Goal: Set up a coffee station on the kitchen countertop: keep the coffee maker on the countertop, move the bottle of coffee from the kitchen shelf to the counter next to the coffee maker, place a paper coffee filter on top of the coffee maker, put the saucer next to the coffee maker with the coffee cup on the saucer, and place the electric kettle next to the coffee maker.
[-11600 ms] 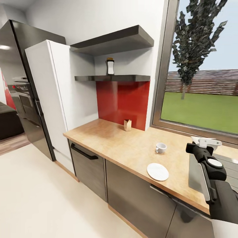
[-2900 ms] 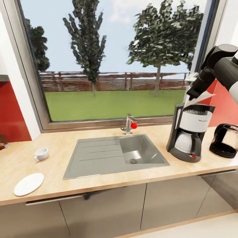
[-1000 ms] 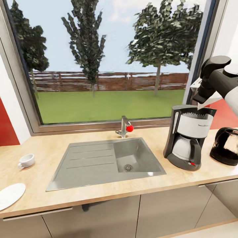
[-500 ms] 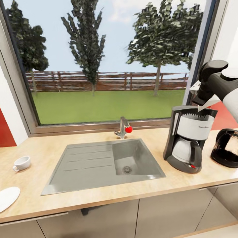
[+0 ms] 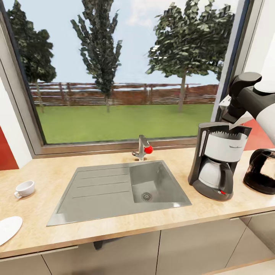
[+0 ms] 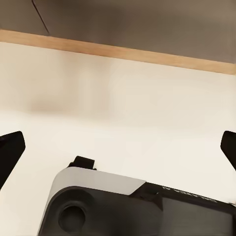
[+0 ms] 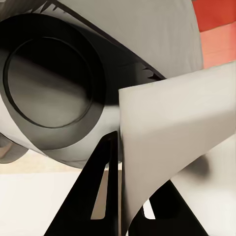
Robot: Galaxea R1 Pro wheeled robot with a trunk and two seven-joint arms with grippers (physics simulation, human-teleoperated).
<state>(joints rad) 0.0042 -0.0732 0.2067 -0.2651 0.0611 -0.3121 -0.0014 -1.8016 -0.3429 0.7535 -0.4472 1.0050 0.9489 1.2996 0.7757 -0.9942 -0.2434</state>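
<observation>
The black and white coffee maker (image 5: 217, 162) stands on the wood-grain kitchen countertop (image 5: 114, 233), right of the sink. My right gripper (image 5: 233, 117) hangs just above the machine's top, shut on the white paper coffee filter (image 5: 240, 121). In the right wrist view the filter (image 7: 172, 142) is pinched between the black fingers (image 7: 96, 196), beside the coffee maker's round top opening (image 7: 49, 83). The dark glass electric kettle (image 5: 263, 172) sits right of the machine. The coffee cup (image 5: 25, 188) and saucer (image 5: 7, 229) lie apart at the far left. My left gripper (image 6: 119, 147) is open over the floor. The bottle of coffee is out of view.
A grey inset sink (image 5: 95, 191) with a red-knobbed faucet (image 5: 142, 148) takes up the middle of the countertop. A large window runs behind it. Dark grey cabinet fronts (image 5: 191, 244) lie below. A red wall panel (image 5: 259, 135) is behind the kettle.
The right gripper with the filter has sunk slightly nearer the coffee maker's top. The head view has hardly shifted since a second ago. The left gripper stays open.
</observation>
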